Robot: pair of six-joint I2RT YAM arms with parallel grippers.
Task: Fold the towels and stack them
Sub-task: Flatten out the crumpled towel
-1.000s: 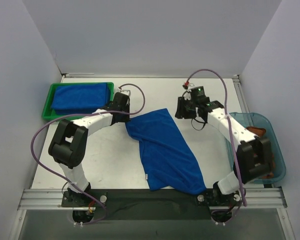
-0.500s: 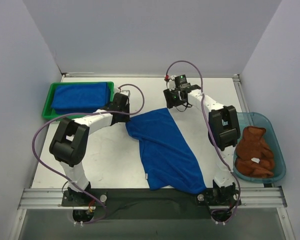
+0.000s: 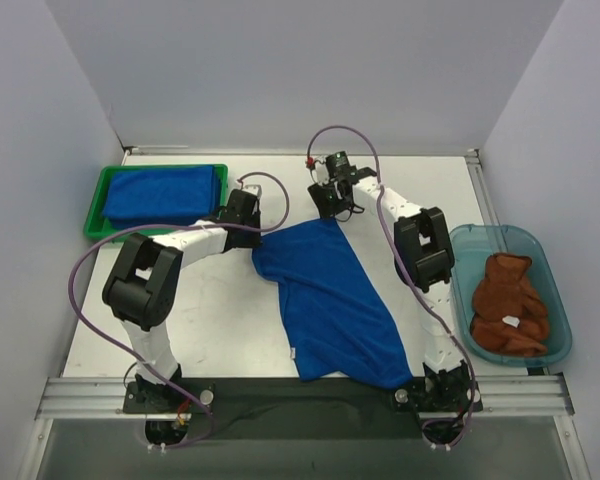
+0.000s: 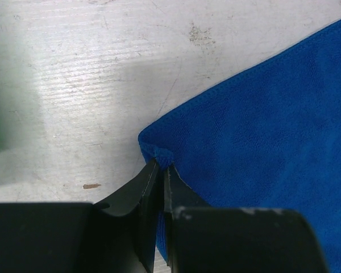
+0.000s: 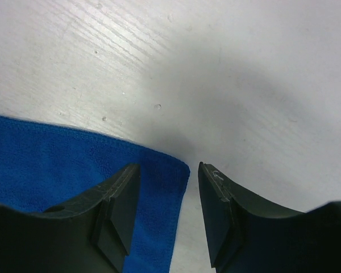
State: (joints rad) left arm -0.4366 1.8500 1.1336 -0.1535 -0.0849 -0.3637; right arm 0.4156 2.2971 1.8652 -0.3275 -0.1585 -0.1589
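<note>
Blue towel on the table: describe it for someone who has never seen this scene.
On the white table, look midway between the green tray and the teal bin. The blue towel lies there spread loose and diagonal, unlike the folded blue one in the tray and the rust-brown one in the bin.

Blue towel (image 3: pixel 330 305) lying rumpled, diag across table (image 3: pixel 205 320) ctr; 2nd blue towel (image 3: pixel 160 195) sitting folded in green tray (image 3: pixel 94 222); rust-brown towel (image 3: pixel 508 300) lying crumpled in teal bin (image 3: pixel 546 268)
</note>
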